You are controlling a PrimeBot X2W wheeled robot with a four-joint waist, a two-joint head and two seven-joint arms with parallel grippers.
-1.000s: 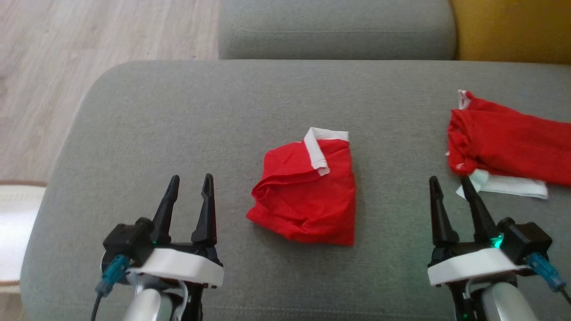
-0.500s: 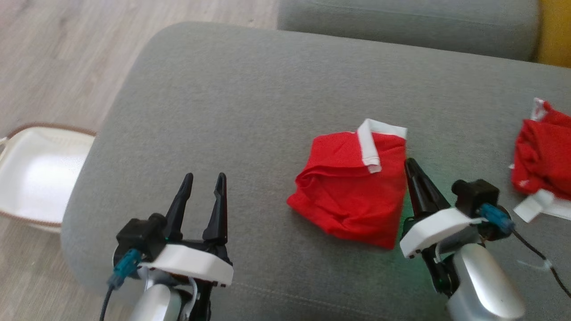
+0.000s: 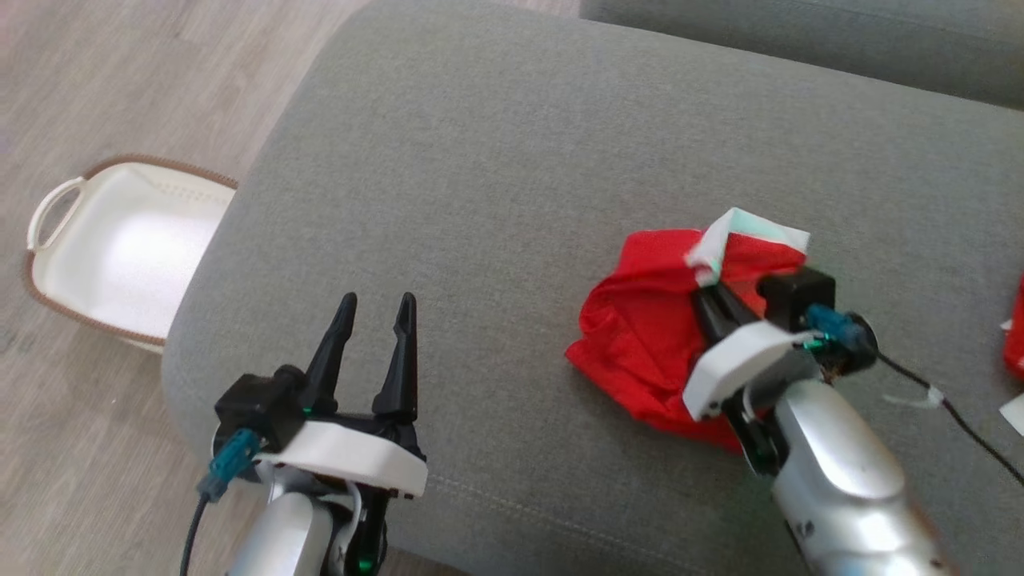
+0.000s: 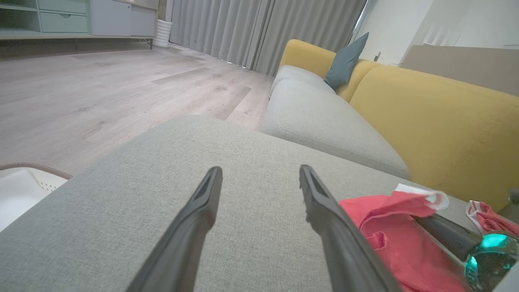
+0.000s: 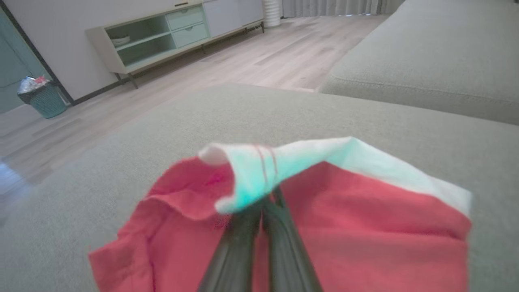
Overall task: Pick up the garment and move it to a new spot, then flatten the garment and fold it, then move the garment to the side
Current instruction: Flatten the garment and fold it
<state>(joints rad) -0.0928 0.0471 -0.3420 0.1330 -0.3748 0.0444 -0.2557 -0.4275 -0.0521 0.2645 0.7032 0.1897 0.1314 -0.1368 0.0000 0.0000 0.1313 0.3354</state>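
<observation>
on the sofa cushion (image 3: 480,160), your right hand (image 3: 708,300) is clenched on the white hem (image 3: 756,230) of the red garment (image 3: 632,328). the pinch looks thin, so a quick lift may slip. left hand (image 3: 378,302) released.

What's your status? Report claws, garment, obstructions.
Right claw shut on red garment at its white band. Left claw open, empty, over grey cushion. Garment bunched, mostly on cushion. Off right, second red garment lies apart; basket on floor, left.
</observation>
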